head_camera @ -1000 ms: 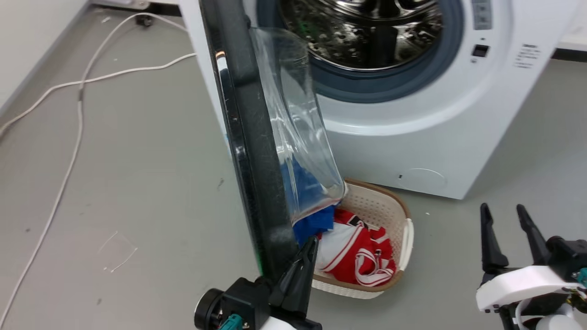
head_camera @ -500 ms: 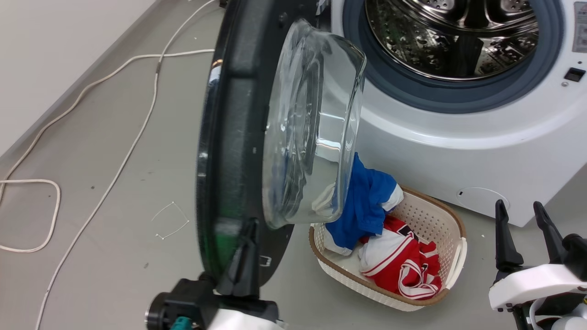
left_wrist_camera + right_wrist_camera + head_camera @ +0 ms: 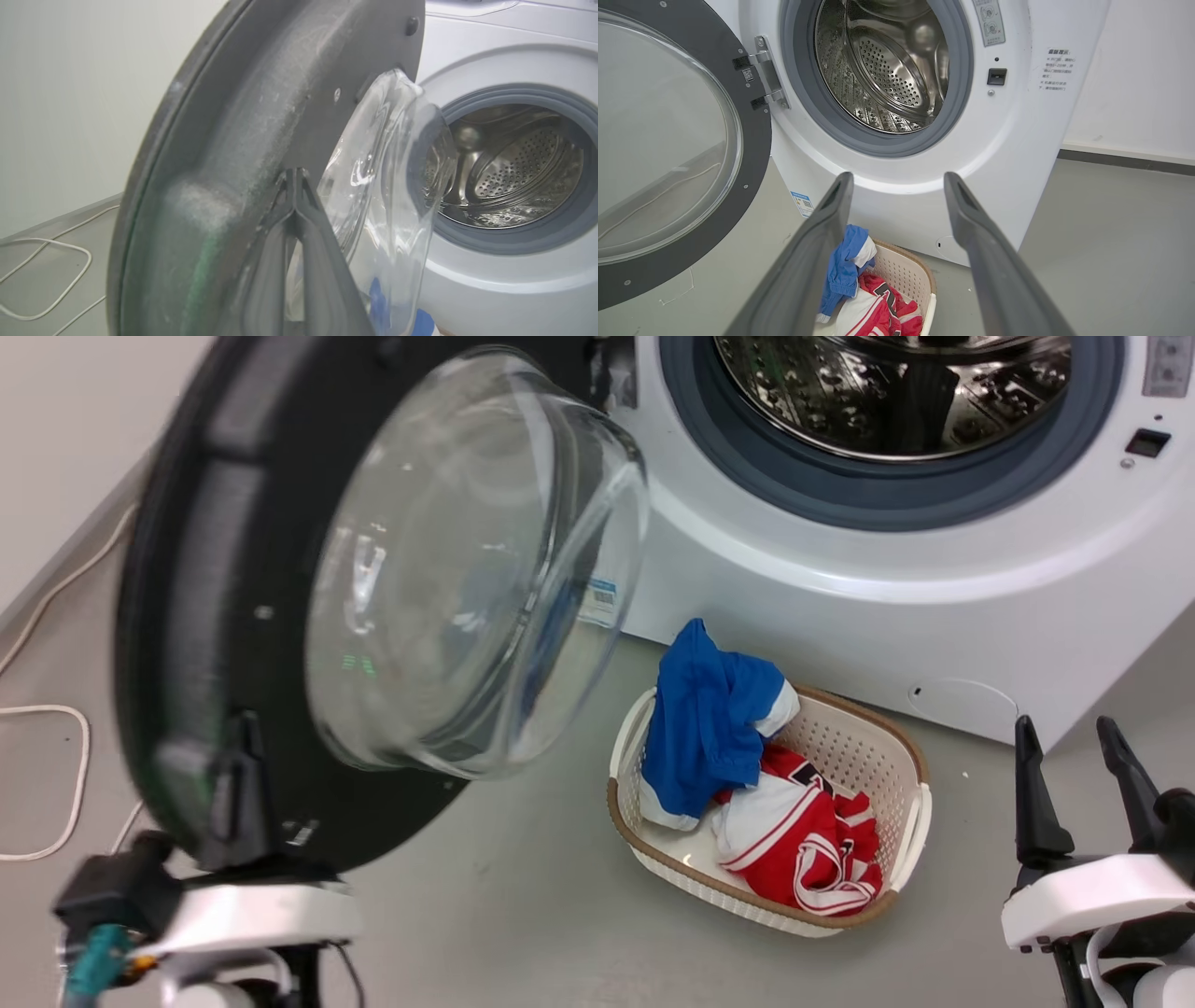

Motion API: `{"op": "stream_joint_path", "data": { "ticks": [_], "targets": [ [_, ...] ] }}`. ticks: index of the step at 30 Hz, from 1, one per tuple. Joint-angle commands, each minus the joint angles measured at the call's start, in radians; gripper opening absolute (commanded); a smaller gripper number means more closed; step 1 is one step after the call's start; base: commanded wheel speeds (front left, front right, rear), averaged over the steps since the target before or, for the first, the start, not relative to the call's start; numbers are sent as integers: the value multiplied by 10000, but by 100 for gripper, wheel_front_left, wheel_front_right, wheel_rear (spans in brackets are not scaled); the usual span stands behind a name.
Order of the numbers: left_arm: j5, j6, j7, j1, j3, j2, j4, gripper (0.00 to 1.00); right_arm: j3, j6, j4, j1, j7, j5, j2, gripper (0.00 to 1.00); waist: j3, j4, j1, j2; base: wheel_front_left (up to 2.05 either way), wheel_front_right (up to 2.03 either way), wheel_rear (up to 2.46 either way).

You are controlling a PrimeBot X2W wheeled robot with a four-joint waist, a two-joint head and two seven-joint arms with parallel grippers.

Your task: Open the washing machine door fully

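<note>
I see the washing machine door [image 3: 448, 579] standing wide open left of the washing machine [image 3: 840, 597]: black rim, bulging clear glass bowl. My left jaws are clenched, tips against its inner rim; my right jaws hang released.

Ahead of me: washing machine [image 3: 840, 607]; washing machine door [image 3: 187, 569] hinged on its left side, swung out leftward; basket [image 3: 920, 821] on floor before machine, clothes [image 3: 709, 728] inside; cable [image 3: 86, 765] on floor, left of door.
</note>
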State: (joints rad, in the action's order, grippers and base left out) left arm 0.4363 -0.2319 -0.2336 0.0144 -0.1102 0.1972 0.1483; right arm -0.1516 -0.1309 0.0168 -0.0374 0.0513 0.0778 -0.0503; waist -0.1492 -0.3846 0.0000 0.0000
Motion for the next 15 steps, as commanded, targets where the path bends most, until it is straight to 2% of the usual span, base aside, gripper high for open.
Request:
{"op": "stream_joint_path", "data": {
  "ticks": [1, 6, 11, 15],
  "targets": [
    [168, 1, -104, 251, 437, 179, -166, 0, 2, 2, 162, -140, -83, -94, 6, 100, -264, 241, 0, 0, 0, 0, 0],
    [737, 339, -236, 697, 1536, 562, -818, 0, -5, 2, 531, -286, -291, -212, 8, 100, -808, 566, 0, 0, 0, 0, 0],
    [1109, 976, -294, 1334, 2393, 1216, -1944, 0, 45, 2, 756, -494, -359, -290, 8, 100, -1299, 802, 0, 0, 0, 0, 0],
    [1124, 1257, -319, 1817, 3008, 1729, -2806, 0, 39, 2, 767, -608, -326, -290, 6, 100, -1525, 926, 0, 0, 0, 0, 0]
  ]
}}
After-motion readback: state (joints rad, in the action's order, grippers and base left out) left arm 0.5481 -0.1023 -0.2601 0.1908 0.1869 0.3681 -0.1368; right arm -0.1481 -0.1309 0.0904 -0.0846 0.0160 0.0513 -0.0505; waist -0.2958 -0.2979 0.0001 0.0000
